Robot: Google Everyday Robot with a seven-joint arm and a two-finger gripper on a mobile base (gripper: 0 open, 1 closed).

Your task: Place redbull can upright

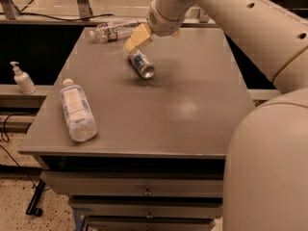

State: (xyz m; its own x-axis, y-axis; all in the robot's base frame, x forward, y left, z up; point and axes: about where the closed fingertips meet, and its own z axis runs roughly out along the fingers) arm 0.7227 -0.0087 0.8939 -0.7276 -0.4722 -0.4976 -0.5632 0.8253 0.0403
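The redbull can lies on its side on the grey table, back centre-left, with its silver end facing the front right. My gripper comes down from the upper right. Its tan tip sits just above and behind the can's far end, very close to it. I cannot tell whether it touches the can. The white arm fills the right side of the view.
A clear plastic bottle lies on its side near the table's left front edge. Another clear bottle lies at the back edge, just left of the gripper. A white pump dispenser stands on a ledge to the left. Drawers sit under the table.
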